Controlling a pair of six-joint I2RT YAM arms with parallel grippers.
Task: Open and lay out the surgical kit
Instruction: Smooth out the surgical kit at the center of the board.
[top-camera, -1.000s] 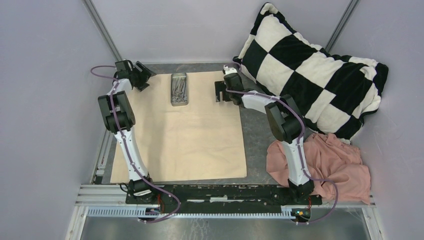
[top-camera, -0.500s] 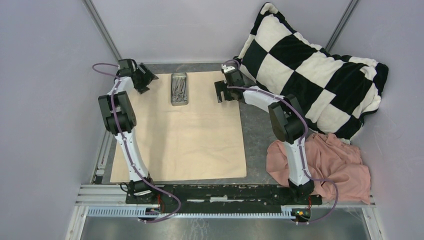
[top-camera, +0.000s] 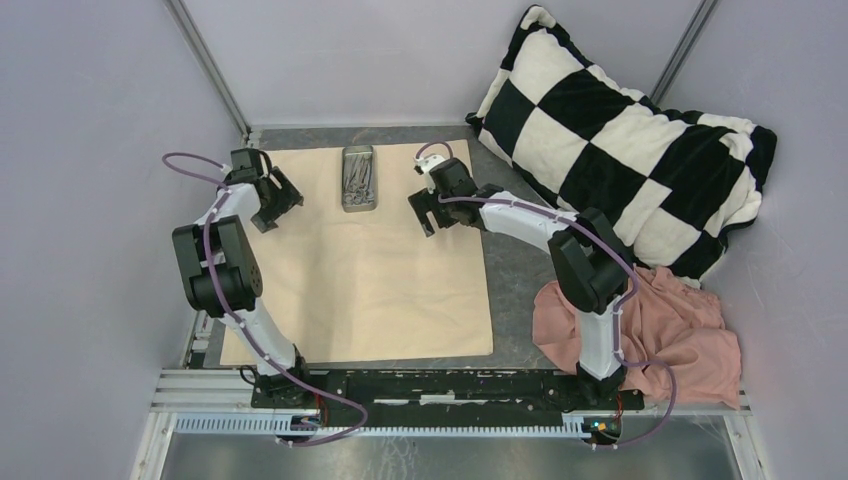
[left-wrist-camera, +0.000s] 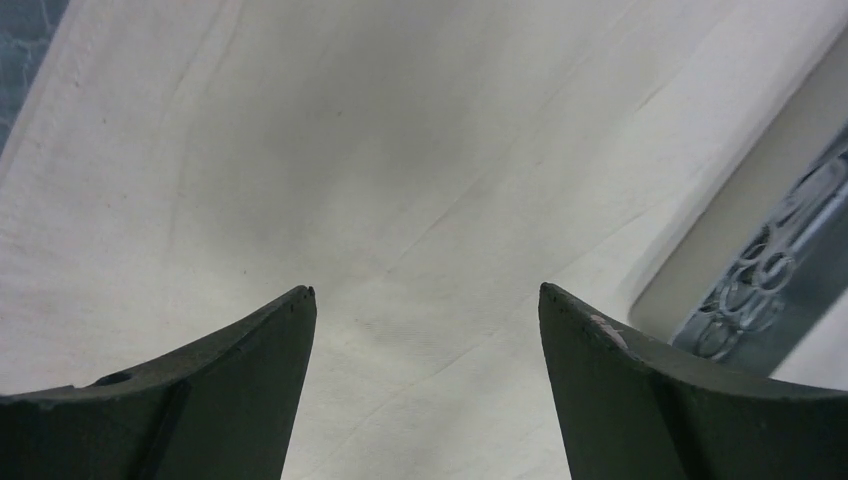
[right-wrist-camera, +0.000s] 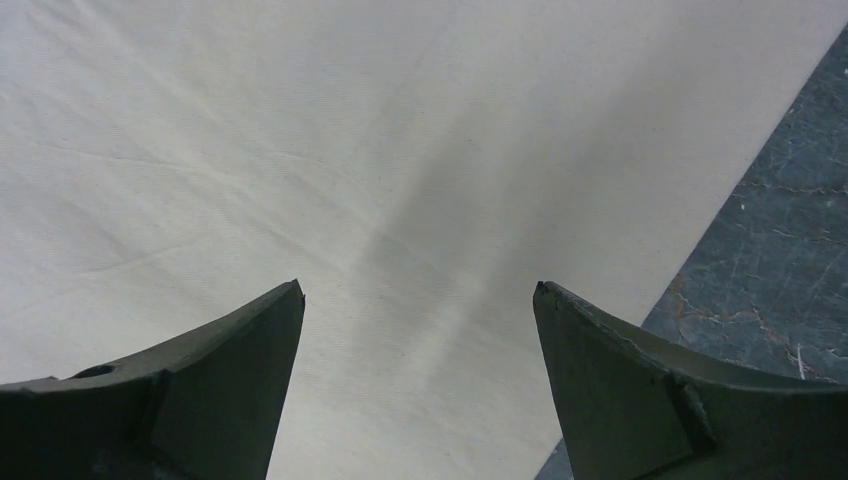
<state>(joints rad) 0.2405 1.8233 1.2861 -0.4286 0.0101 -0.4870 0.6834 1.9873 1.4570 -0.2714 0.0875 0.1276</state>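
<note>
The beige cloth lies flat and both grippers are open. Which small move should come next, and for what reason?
Probably ease the left gripper toward the metal tray, lining it up over the instruments. The beige cloth is already spread flat, the instruments all lie in the tray, and the right gripper also hangs open and empty beside it.

You look down on a scene lit softly and evenly from above, with only short shadows on the cloth (top-camera: 370, 270). Up close, a broad grey shadow crosses the weave; the tray (left-wrist-camera: 790, 300) blurs at frame edge.
</note>
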